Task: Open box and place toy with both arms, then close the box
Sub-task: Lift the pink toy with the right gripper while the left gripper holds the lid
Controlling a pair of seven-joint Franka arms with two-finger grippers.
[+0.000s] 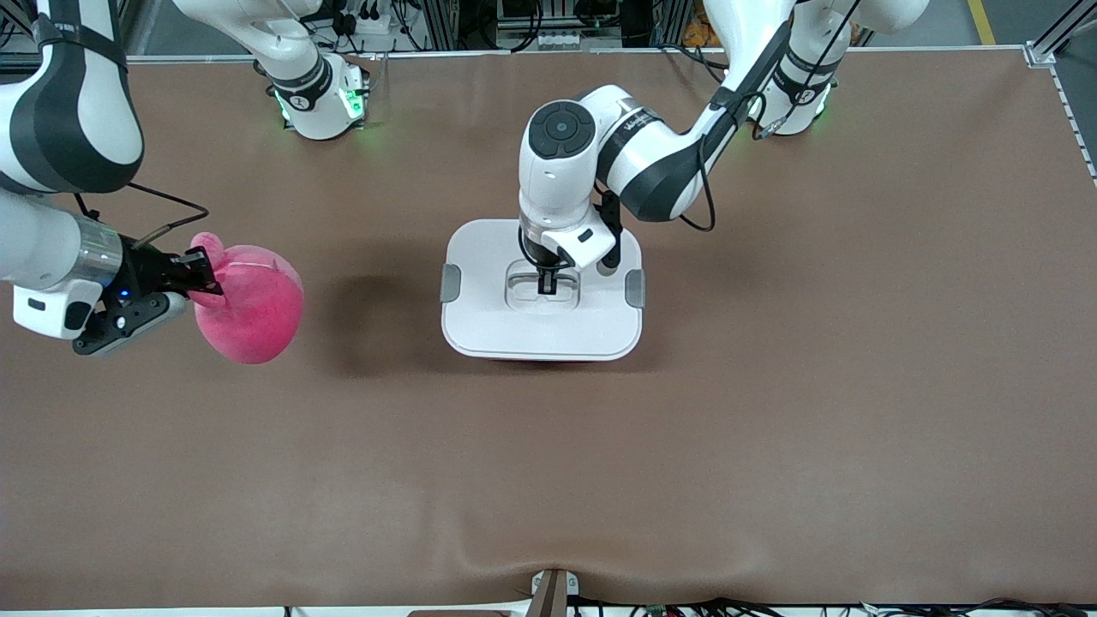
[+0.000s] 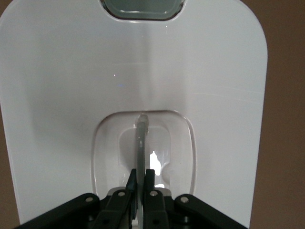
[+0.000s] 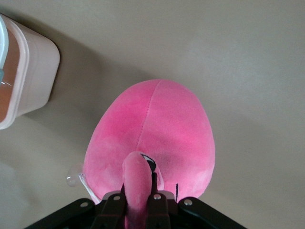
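Observation:
The box (image 1: 542,334) stands mid-table with its white lid lifted off above it, a grey clip on each side (image 1: 450,283) (image 1: 634,288). My left gripper (image 1: 546,283) is down in the lid's recess (image 2: 109,148), shut on the clear handle (image 2: 141,133). My right gripper (image 1: 206,278) is shut on an ear flap (image 3: 137,171) of the pink toy (image 1: 250,304) and holds it over the table toward the right arm's end, beside the box. The toy (image 3: 157,129) hangs below the fingers, and the box's side (image 3: 28,71) shows next to it.
The brown table mat (image 1: 771,386) spreads all round the box. Both arm bases (image 1: 321,103) (image 1: 793,103) stand at the table's edge farthest from the front camera. A small mount (image 1: 548,591) sits at the edge nearest that camera.

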